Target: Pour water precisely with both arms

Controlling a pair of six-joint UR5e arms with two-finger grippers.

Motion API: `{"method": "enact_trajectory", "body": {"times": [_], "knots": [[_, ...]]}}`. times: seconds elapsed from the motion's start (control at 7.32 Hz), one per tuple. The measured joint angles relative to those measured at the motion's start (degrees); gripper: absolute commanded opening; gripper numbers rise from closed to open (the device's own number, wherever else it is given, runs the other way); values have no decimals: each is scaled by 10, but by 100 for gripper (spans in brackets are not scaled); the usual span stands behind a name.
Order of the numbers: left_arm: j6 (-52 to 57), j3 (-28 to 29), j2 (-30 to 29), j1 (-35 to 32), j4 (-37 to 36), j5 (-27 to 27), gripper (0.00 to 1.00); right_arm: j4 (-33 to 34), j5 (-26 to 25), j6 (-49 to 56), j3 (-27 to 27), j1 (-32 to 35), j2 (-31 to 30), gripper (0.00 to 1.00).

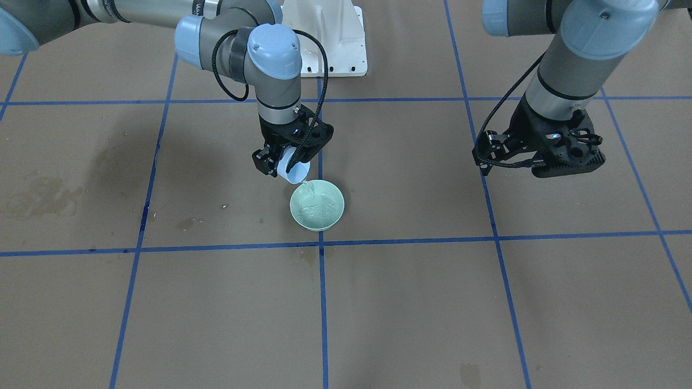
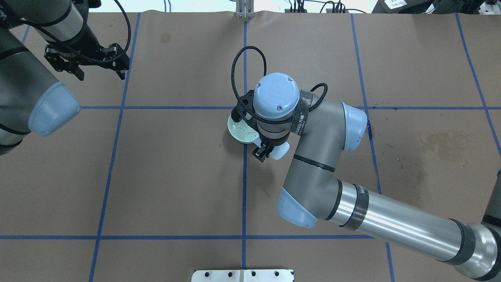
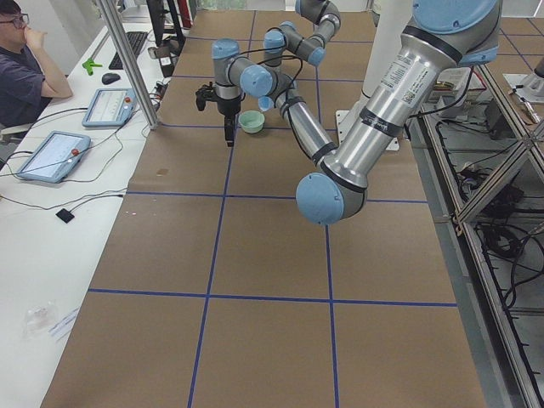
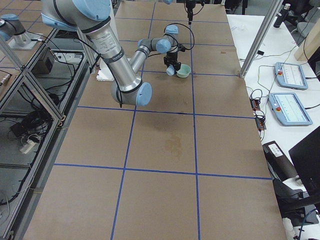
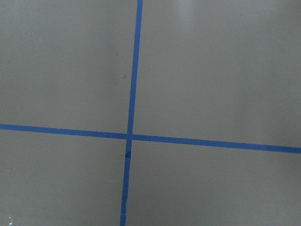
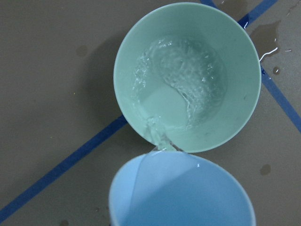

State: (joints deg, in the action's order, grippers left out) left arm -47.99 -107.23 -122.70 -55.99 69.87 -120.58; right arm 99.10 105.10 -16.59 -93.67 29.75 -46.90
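Note:
My right gripper (image 1: 285,162) is shut on a light-blue cup (image 1: 292,169) and holds it tilted over the near rim of a pale green bowl (image 1: 336,194) on the brown paper. A thin glassy stream of water (image 1: 305,186) runs from the cup's lip into the bowl. In the right wrist view the cup (image 6: 183,193) fills the bottom, and rippled water (image 6: 183,80) lies in the bowl (image 6: 244,110). In the overhead view the right wrist hides most of the bowl (image 2: 235,131). My left gripper (image 2: 88,64) hangs open and empty, far off to the side.
The white pedestal (image 1: 335,38) stands behind the bowl. Dried wet stains (image 1: 38,194) mark the paper on my right side. Drops and a small puddle (image 6: 268,47) lie beside the bowl. A seated operator (image 3: 25,68) and tablets are beyond the table's far edge.

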Motion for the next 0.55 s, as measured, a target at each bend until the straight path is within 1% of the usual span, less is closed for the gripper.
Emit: {"method": "enact_trajectory", "body": {"times": [0.55], "knots": [[-1, 0, 0, 1, 0, 0, 100, 0, 2, 9, 2, 9, 4, 0]]}}
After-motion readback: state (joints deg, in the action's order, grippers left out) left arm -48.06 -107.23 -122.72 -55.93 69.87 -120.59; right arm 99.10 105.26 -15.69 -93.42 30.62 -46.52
